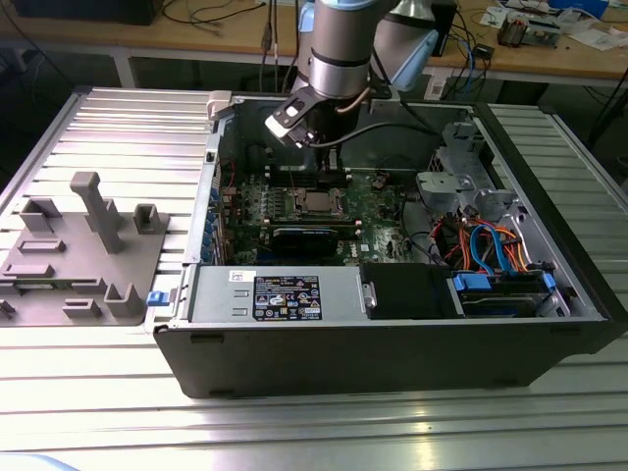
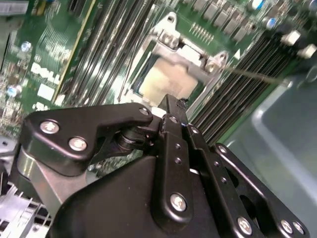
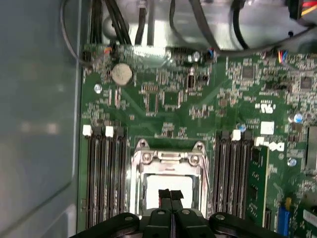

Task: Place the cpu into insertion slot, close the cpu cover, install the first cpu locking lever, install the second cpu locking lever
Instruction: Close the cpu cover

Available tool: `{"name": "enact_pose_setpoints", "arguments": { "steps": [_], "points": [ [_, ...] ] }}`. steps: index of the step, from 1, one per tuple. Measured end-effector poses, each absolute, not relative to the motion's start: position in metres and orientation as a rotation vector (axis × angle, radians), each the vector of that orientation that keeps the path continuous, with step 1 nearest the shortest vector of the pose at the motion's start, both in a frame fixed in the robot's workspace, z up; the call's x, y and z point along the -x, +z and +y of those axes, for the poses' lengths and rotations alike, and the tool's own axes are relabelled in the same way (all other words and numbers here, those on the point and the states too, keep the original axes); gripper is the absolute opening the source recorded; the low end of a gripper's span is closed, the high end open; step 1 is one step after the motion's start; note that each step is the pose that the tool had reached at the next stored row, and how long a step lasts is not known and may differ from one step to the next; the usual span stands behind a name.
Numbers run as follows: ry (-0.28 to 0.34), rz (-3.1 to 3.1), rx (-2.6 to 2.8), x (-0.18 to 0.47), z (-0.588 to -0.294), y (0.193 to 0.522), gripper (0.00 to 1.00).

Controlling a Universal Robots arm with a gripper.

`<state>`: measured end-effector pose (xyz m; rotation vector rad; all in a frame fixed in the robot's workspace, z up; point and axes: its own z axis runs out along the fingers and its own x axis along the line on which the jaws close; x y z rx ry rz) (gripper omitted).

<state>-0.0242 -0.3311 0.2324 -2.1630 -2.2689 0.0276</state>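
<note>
Progress: cpu [image 3: 151, 186] seated | cpu cover [image 3: 171, 158] looks down | one locking lever [image 2: 257, 77] looks unlatched | my hand [image 3: 171, 194] narrow, empty, above

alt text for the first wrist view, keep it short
The shut end effector points down at the silver cpu, which is framed by the metal cpu cover. Black memory slots flank it on a green motherboard.

cpu [image 3: 151, 191] (dull silver top) lying flat, cpu cover [image 3: 168, 158] closed around it
</note>
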Motion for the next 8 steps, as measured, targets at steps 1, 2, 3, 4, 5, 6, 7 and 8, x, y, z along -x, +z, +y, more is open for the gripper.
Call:
{"name": "enact_pose_setpoints", "arguments": {
  "steps": [1,2,3,4,5,6,7,8],
  "points": [
    [0.027,-2.269,2.163,0.028,-0.331,0.231,0.11],
    [0.027,-2.269,2.163,0.031,-0.331,0.231,0.11],
    [0.027,-2.269,2.163,0.033,-0.332,0.23,0.11],
    [0.027,-2.269,2.163,0.035,-0.332,0.229,0.11],
    [0.027,-2.269,2.163,0.037,-0.333,0.228,0.11],
    [0.027,-2.27,2.163,0.04,-0.334,0.226,0.11],
    [0.027,-2.27,2.162,0.041,-0.334,0.225,0.11],
    [0.027,-2.27,2.162,0.043,-0.334,0.223,0.11]
  ]
}}
